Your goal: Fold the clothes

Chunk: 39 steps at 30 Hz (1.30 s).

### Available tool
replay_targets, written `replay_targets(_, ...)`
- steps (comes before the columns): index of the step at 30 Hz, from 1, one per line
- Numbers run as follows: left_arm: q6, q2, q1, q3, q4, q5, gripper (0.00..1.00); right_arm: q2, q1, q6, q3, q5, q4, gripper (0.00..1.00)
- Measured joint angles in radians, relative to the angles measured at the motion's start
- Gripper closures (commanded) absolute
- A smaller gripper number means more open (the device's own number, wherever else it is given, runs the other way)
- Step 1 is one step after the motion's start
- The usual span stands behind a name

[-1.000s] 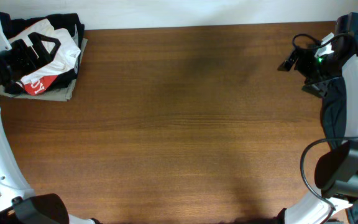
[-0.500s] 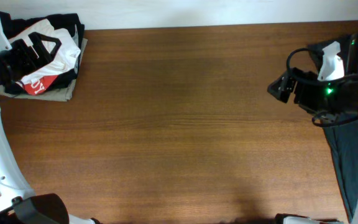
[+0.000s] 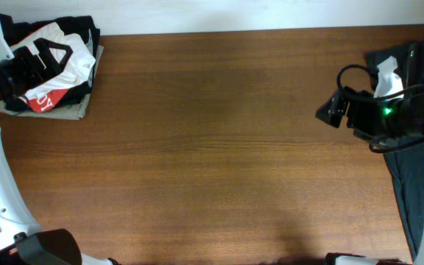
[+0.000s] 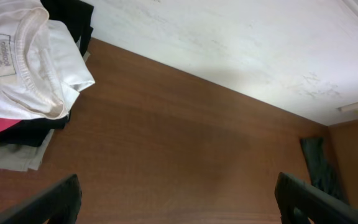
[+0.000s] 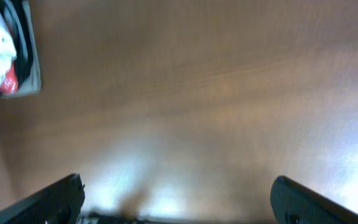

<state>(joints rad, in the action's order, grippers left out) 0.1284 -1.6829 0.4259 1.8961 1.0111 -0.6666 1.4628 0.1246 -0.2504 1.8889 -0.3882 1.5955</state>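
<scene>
White soft clothes (image 4: 27, 65), collar label showing, bunched; L gripper (image 4: 179, 205) & R gripper (image 5: 178, 205) spread wide, empty.

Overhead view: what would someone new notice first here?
A white garment lies on top of a red shirt in the far left corner, bright against the brown table. At the right edge, the right arm shows a green light, with a dark garment beside it.

Even, soft overhead light; right wrist view blurred, with pale glare on the table (image 5: 135, 180).
</scene>
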Motion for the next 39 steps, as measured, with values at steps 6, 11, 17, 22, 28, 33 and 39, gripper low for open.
replay_targets(6, 0.000, 0.000, 0.000, 0.000, -0.001, -0.001, 0.01, -0.141, -0.122, 0.005, -0.129, 0.131, -0.306, 0.01)
replay_targets(11, 0.000, 0.000, 0.000, 0.000, 0.000, -0.003, 0.01, -0.441, -0.171, 0.014, -0.453, 0.190, -0.605, 0.01)
replay_targets(17, 0.000, 0.000, 0.000, 0.000, 0.000, -0.004, 0.01, -0.774, -0.171, 0.015, -0.987, 0.234, -0.981, 0.01)
replay_targets(22, 0.000, 0.000, 0.000, 0.000, 0.000, -0.007, 0.01, -1.042, -0.171, 0.016, -1.339, 0.258, -1.202, 0.01)
replay_targets(28, 0.000, 0.000, 0.000, 0.000, 0.000, -0.007, 0.01, -1.287, -0.171, 0.015, -1.573, 0.275, -1.304, 0.01)
replay_targets(33, 0.000, 0.000, 0.000, 0.000, 0.000, -0.008, 0.01, -1.407, -0.171, 0.015, -1.705, 0.280, -1.419, 0.01)
replay_targets(39, 0.000, 0.000, 0.000, 0.000, 0.000, -0.007, 0.01, -1.447, -0.171, 0.015, -1.832, 0.286, -1.572, 0.01)
